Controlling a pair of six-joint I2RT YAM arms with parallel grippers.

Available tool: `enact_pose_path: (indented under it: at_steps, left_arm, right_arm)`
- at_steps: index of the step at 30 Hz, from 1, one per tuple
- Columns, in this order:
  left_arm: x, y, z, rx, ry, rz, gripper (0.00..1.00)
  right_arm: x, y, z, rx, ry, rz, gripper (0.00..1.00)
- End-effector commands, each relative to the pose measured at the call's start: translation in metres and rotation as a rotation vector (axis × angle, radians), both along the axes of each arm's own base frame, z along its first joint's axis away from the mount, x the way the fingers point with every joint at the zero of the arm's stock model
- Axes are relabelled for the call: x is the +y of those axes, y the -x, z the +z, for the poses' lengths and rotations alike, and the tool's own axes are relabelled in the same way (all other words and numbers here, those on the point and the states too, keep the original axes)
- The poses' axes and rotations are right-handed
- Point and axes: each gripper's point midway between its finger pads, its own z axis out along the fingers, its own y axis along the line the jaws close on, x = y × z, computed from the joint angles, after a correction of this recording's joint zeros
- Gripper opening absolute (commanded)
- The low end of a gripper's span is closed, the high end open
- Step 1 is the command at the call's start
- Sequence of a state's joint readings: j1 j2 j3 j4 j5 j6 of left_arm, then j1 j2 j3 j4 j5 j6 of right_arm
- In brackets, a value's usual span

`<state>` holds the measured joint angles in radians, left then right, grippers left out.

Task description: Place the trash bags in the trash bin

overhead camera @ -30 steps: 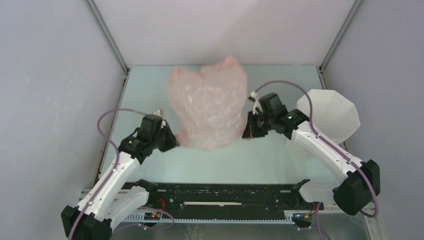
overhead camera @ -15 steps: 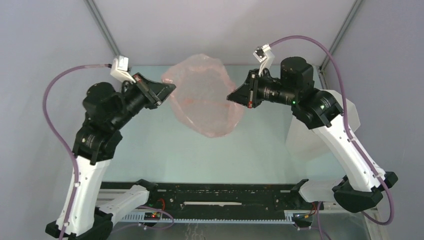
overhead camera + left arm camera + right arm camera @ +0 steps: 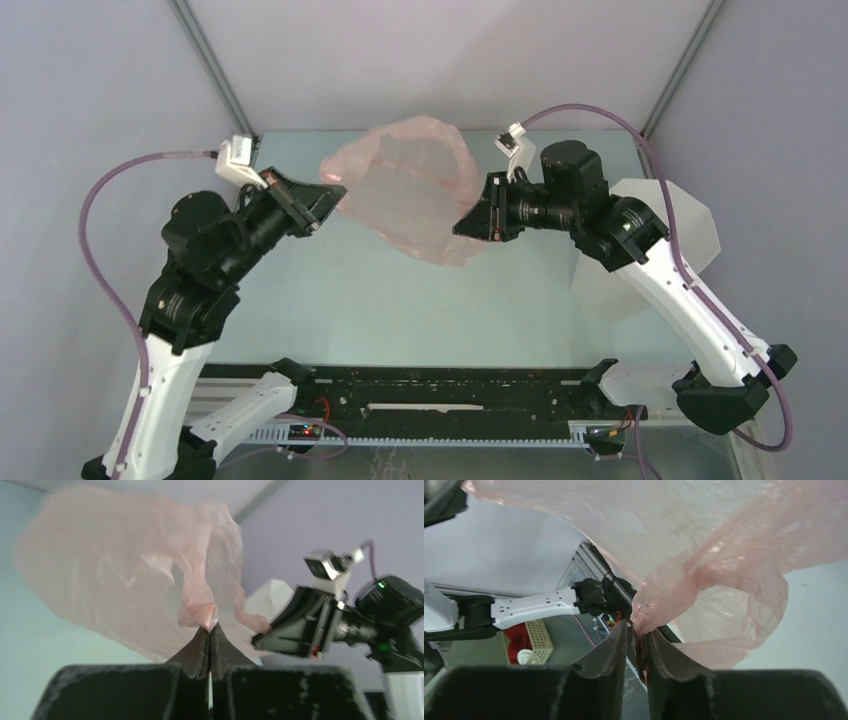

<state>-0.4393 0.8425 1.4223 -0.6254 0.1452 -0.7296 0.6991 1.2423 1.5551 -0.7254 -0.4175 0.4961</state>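
The left gripper is pinched fully closed on a bunched edge of the pale-pink trash bag. The right gripper is slightly open, with its fingers around a twisted fold of the film. Between them the bag hangs spread and wrinkled, held up above the table. It is wholly outside the trash bin and off to the bin's left. The bin itself is partly hidden behind the right arm, nearer the right gripper than the left.

Light: we found it bright, even | Shadows: faint | Focus: thin translucent pale-pink plastic bag looked blurred in left-wrist view
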Motion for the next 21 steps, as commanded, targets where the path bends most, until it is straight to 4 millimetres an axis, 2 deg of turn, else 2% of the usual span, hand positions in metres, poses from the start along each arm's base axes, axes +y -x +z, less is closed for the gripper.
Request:
enact_pose_path:
  at_steps: [1,3,6,9,11,12,15,17,19,21]
  left_arm:
    - [0.053,0.003,-0.02,-0.019,-0.112,0.246,0.0]
    - [0.063,0.006,-0.028,-0.005,-0.14,0.285,0.0]
    - [0.082,0.009,-0.033,0.015,-0.173,0.37,0.0]
    - [0.1,0.011,-0.035,0.026,-0.211,0.45,0.0]
    - [0.105,0.013,-0.036,0.017,-0.236,0.464,0.0]
    - [0.106,0.014,-0.036,0.012,-0.249,0.462,0.0]
    - [0.108,0.016,-0.042,0.009,-0.286,0.455,0.0]
    - [0.109,0.019,-0.046,0.006,-0.299,0.449,0.0]
    - [0.109,0.021,-0.048,0.003,-0.307,0.439,0.0]
    - [0.108,0.023,-0.049,0.0,-0.315,0.429,0.0]
  right_arm:
    - [-0.02,0.009,-0.002,-0.018,0.012,-0.067,0.32]
    - [-0.022,0.011,-0.006,-0.001,0.012,-0.081,0.4]
    - [-0.031,0.007,-0.017,0.031,0.055,-0.145,0.45]
    - [-0.052,-0.002,-0.027,0.042,0.137,-0.269,0.6]
    - [-0.067,-0.006,-0.031,0.026,0.185,-0.334,0.73]
    - [-0.076,-0.007,-0.031,0.014,0.207,-0.367,0.76]
    - [-0.114,-0.014,-0.024,-0.045,0.278,-0.526,0.83]
    - [-0.139,-0.017,-0.015,-0.08,0.319,-0.611,0.83]
    - [-0.174,-0.021,-0.005,-0.106,0.382,-0.739,0.86]
    - [-0.213,-0.024,-0.005,-0.092,0.476,-0.873,0.87]
